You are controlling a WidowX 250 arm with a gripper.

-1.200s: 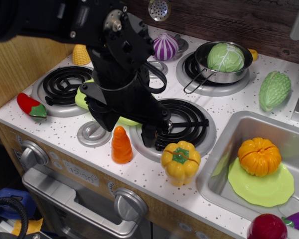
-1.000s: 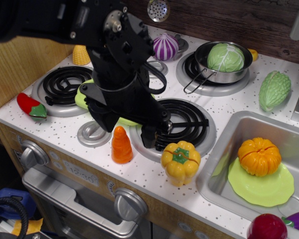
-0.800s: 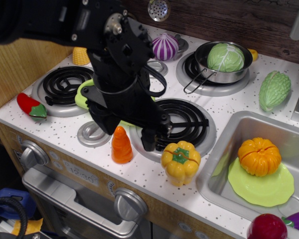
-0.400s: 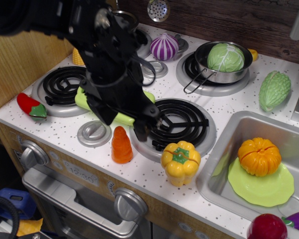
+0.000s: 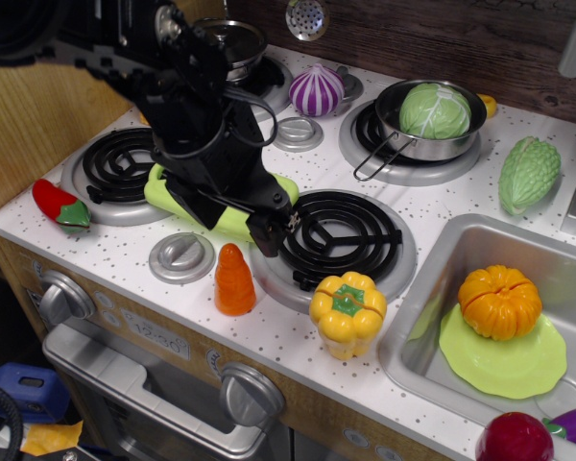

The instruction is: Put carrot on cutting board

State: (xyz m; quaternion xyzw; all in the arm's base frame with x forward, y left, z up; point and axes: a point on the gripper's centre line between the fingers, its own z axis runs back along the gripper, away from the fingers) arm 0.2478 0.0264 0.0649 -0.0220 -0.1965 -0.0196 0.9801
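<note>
Pincer (image 5: 238, 223) hovers behind stubby, ridged orange carrot (image 5: 234, 280).

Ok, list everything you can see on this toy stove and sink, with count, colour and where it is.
carrot: 1, orange, upright at front edge
cutting board: 1, lime green, between front burners, partly under arm
bell pepper: 1, yellow, front, right of carrot
chili: 1, red, far left
pumpkin: 1, orange, on plate
plate: 1, lime green, in sink
cabbage: 1, green, in pan
pan: 1, silver, back right burner
onion: 1, purple, back centre
bitter gourd: 1, green, right
corn: 1, yellow, back left, mostly hidden
gripper: 1, black, jaws open above board
</note>
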